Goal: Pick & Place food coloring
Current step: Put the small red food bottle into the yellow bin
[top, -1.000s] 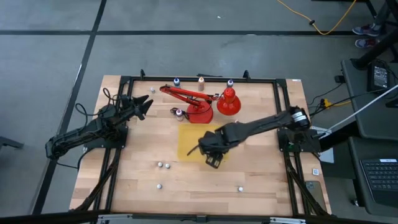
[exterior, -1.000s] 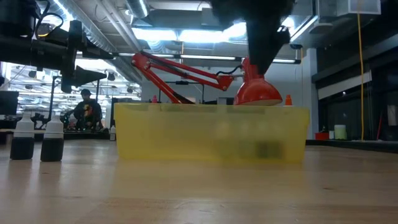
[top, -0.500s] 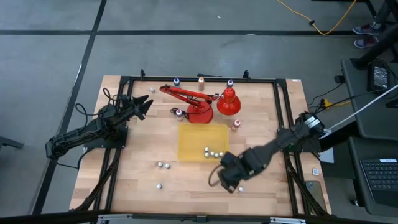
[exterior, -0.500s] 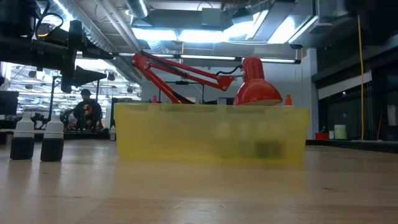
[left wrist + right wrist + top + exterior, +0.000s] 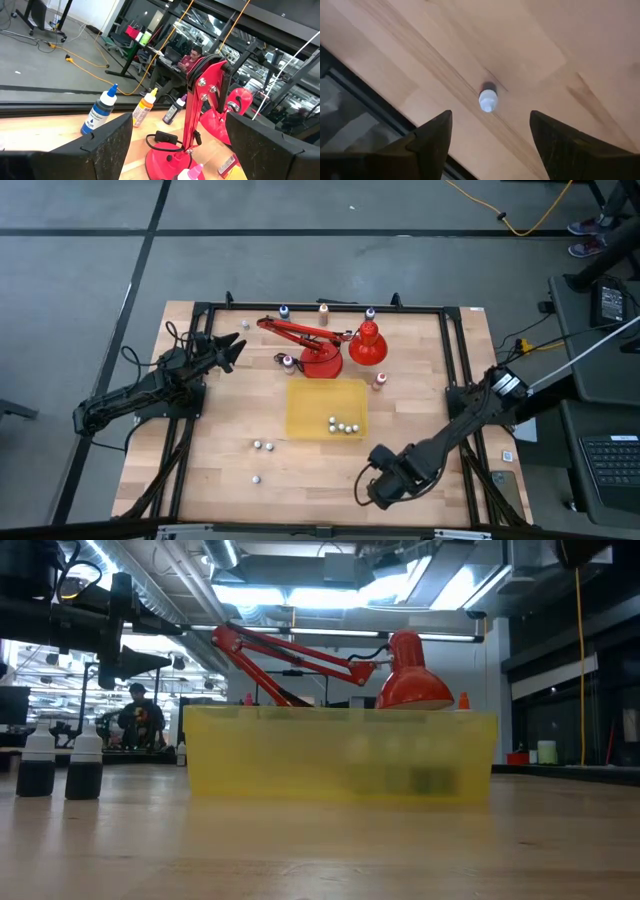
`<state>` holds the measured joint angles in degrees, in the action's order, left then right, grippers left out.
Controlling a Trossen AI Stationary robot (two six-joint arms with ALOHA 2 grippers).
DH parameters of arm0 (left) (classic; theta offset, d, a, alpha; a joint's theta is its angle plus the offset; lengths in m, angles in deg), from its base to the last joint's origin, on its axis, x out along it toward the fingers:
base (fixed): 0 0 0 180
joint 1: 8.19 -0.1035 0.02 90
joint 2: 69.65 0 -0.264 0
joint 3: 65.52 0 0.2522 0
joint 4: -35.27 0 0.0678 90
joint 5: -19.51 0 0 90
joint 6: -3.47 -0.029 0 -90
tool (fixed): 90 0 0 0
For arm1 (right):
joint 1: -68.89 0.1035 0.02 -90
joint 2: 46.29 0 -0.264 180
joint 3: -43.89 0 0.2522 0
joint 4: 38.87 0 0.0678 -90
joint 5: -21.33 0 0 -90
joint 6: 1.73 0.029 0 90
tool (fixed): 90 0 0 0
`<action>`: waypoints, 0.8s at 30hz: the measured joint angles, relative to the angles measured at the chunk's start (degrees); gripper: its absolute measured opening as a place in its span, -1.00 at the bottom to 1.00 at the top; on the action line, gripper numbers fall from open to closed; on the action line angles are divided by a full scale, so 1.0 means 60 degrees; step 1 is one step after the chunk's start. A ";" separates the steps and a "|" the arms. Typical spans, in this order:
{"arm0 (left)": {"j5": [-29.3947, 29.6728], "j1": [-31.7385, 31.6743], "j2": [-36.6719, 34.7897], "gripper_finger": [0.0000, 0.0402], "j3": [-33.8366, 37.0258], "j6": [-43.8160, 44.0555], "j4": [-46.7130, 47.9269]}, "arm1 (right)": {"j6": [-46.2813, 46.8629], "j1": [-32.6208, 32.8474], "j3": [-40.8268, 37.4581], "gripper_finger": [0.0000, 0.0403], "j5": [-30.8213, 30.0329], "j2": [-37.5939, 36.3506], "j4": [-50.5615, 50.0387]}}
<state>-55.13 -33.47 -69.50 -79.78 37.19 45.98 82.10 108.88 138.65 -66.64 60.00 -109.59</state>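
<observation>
While the left hand (image 5: 232, 350) waits open and empty at the bench's (image 5: 225, 470) rear left, five food coloring bottles (image 5: 343, 425) lie collected in the yellow tray (image 5: 310, 402). Having been over that tray a second ago, the right hand (image 5: 378, 490) now hovers front right, fingers (image 5: 432, 142) spread, empty, above another bottle (image 5: 488, 99).
</observation>
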 joint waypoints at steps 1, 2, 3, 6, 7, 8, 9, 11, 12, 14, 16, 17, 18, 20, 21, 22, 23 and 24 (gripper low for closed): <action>0.0000 0.0000 -0.0002 0.55 0.0000 0.0000 -0.0003 | -0.0002 0.0035 -0.0081 0.33 0.0000 0.0066 0.0203; 0.0000 0.0000 0.0000 0.55 0.0000 0.0000 -0.0003 | -0.0009 0.0066 -0.0184 0.33 0.0000 0.0128 0.0370; -0.0003 0.0000 -0.0001 0.55 0.0000 0.0000 -0.0003 | -0.0011 0.0068 -0.0292 0.33 0.0001 0.0193 0.0512; 0.0000 0.0000 0.0001 0.55 0.0000 0.0000 -0.0001 | -0.0015 0.0075 -0.0505 0.33 0.0004 0.0403 0.1000; -0.0004 0.0000 0.0002 0.55 0.0000 0.0000 -0.0002 | -0.0015 0.0075 -0.0545 0.33 0.0007 0.0474 0.1060; 0.0000 0.0000 -0.0001 0.55 0.0000 0.0000 -0.0001 | -0.0015 0.0075 -0.0576 0.33 0.0004 0.0546 0.1115; 0.0000 0.0000 -0.0002 0.56 0.0000 0.0000 -0.0003 | -0.0017 0.0075 -0.0588 0.33 0.0019 0.0625 0.1198; -0.0003 0.0000 0.0001 0.56 0.0000 0.0000 -0.0001 | -0.0025 0.0078 -0.0595 0.33 0.0123 0.0804 0.1335; 0.0000 0.0000 -0.0002 0.55 0.0000 0.0000 -0.0001 | -0.0031 0.0094 -0.0602 0.33 0.0132 0.0861 0.1370; 0.0000 0.0000 0.0000 0.55 0.0000 0.0000 0.0000 | -0.0055 0.0101 -0.0605 0.33 0.0139 0.0932 0.1546; 0.0000 0.0000 0.0001 0.55 0.0000 0.0000 -0.0002 | -0.0052 0.0101 -0.0605 0.33 0.0138 0.0941 0.1589; -0.0001 0.0000 0.0002 0.55 0.0000 0.0000 -0.0003 | -0.0051 0.0101 -0.0605 0.32 0.0138 0.0939 0.1589; 0.0000 0.0000 -0.0001 0.55 0.0000 -0.0001 -0.0001 | -0.0048 0.0101 -0.0605 0.31 0.0140 0.0939 0.1591; 0.0000 0.0000 0.0000 0.56 0.0000 0.0000 -0.0003 | -0.0025 0.0101 -0.0605 0.25 0.0143 0.0939 0.1580; 0.0000 0.0000 -0.0002 0.56 0.0000 0.0000 -0.0003 | -0.0025 0.0101 -0.0605 0.22 0.0161 0.0939 0.1583; -0.0002 0.0000 0.0000 0.56 0.0000 0.0000 -0.0003 | -0.0022 0.0101 -0.0605 0.18 0.0189 0.0939 0.1580; 0.0000 0.0000 -0.0002 0.55 0.0000 0.0000 -0.0003 | -0.0022 0.0101 -0.0605 0.13 0.0189 0.0939 0.1579; -0.0004 0.0000 -0.0002 0.55 0.0000 0.0000 0.0000 | -0.0018 0.0101 -0.0605 0.09 0.0192 0.0939 0.1579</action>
<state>-55.16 -33.47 -69.51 -79.78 37.19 45.98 81.99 109.49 135.02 -65.49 65.63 -100.11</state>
